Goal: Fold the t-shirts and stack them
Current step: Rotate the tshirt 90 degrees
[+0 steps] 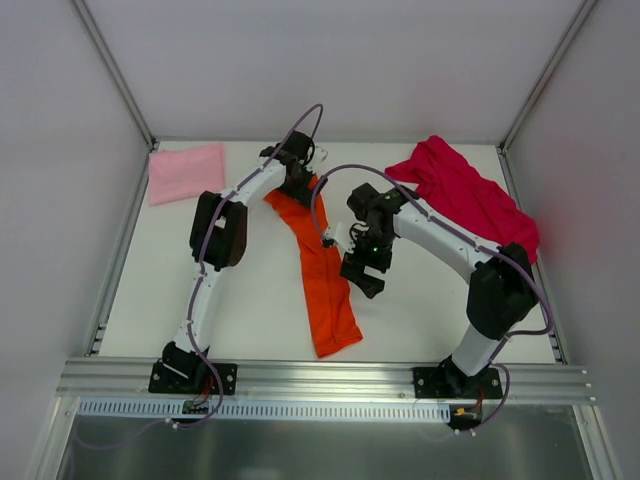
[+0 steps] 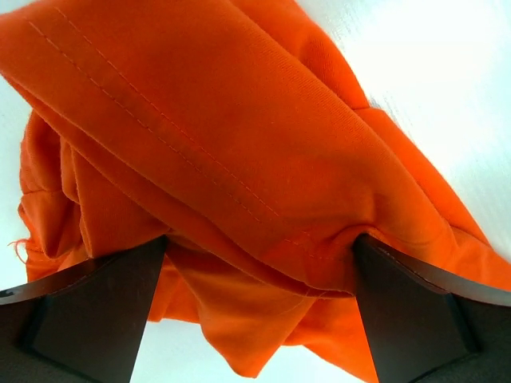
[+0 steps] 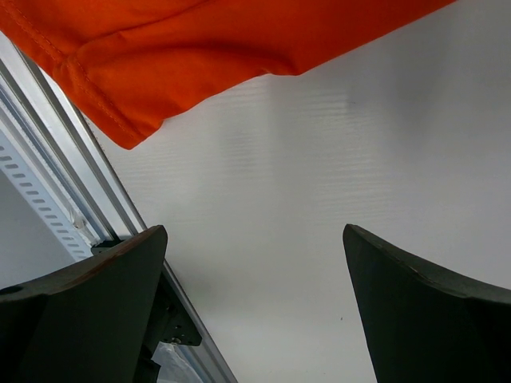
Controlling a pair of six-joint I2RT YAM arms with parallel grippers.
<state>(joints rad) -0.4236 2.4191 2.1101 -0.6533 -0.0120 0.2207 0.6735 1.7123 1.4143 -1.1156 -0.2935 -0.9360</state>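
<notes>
The orange t-shirt lies as a long crumpled strip down the middle of the table. My left gripper is at its far end; in the left wrist view its jaws stand wide apart with bunched orange cloth between them. My right gripper is open and empty just right of the strip, over bare table, with the shirt's hem at the top of its view. The light pink t-shirt lies folded at the back left. The magenta t-shirt lies crumpled at the back right.
An aluminium rail runs along the table's front edge and shows in the right wrist view. White walls close in the table on the left, back and right. The right arm's elbow sits near the magenta shirt.
</notes>
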